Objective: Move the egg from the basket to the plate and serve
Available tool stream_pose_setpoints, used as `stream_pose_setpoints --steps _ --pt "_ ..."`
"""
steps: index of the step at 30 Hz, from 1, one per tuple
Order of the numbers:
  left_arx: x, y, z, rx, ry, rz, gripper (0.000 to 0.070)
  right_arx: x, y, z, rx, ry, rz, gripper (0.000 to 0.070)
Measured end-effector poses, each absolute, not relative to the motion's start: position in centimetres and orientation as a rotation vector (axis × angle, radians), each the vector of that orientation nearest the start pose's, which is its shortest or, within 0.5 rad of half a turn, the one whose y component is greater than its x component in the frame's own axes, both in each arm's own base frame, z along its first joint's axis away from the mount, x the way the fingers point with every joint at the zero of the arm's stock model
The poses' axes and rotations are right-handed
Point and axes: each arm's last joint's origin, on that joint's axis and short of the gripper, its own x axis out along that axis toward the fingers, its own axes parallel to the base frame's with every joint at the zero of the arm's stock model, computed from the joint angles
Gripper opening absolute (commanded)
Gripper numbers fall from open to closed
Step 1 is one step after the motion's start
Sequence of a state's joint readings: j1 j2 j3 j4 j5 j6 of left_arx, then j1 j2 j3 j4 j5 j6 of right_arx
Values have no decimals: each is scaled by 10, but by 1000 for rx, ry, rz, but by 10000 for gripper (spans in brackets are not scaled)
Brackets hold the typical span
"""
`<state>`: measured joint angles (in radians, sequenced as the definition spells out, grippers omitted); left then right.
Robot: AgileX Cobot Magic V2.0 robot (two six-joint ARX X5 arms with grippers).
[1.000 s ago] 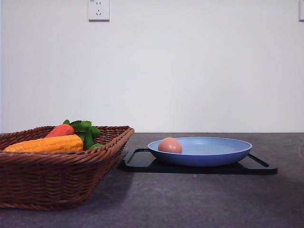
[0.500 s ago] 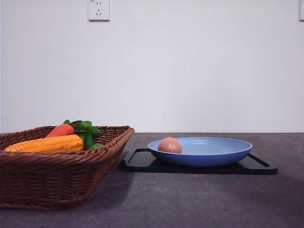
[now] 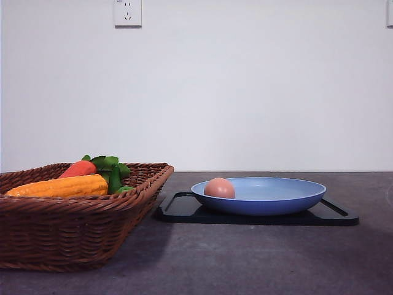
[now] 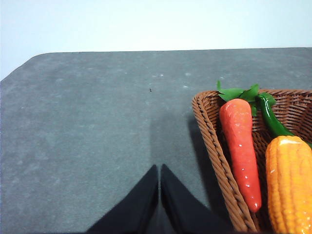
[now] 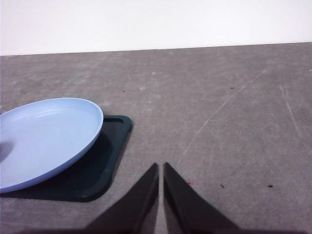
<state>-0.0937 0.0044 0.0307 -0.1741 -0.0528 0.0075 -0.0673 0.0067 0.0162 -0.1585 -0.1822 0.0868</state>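
The brownish-pink egg lies in the left part of the light-blue plate, which rests on a black tray. To the left stands the brown wicker basket. In the left wrist view my left gripper is shut with nothing in it, above bare table beside the basket's rim. In the right wrist view my right gripper is shut and empty, over the table to the side of the plate and the tray's corner.
The basket holds an orange-red carrot with green leaves, a yellow corn cob and a green pepper. The dark grey table runs in front of basket and tray. A white wall with a socket stands behind.
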Motion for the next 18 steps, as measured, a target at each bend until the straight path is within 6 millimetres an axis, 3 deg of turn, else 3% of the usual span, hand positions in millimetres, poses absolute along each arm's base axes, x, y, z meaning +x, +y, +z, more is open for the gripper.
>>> stream_pose_setpoints --steps 18 --pt "95 -7 157 18 147 -41 0 96 -1 153 105 152 108 0"
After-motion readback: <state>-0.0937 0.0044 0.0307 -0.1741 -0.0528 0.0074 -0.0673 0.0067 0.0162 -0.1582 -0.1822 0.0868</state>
